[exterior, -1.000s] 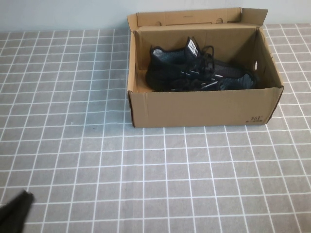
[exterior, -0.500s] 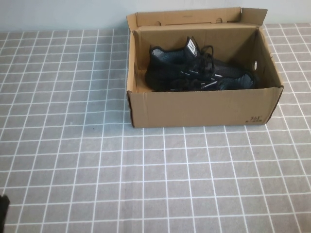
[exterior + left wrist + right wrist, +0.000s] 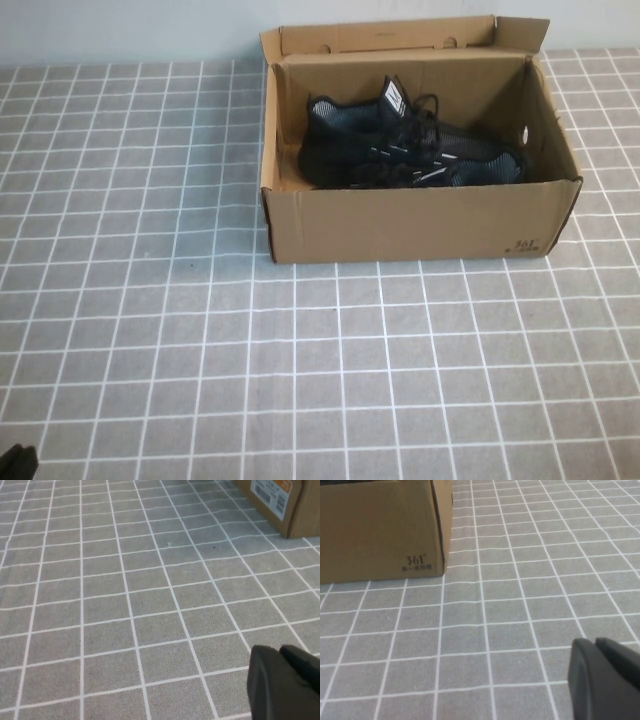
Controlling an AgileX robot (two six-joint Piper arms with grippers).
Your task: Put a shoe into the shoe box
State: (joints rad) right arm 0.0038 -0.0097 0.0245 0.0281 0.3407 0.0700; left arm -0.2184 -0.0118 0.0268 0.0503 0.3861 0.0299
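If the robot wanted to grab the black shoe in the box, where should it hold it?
Probably at the ankle collar by the white tongue tag, coming straight down: the black knit sneaker sits upright below the walls of the open brown cardboard box. Left gripper and right gripper are shut, low near the table's front.

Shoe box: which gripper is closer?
Right, probably. The right gripper, shut, faces the printed front corner of the shoe box; the left gripper, shut, is farther off its labelled end.
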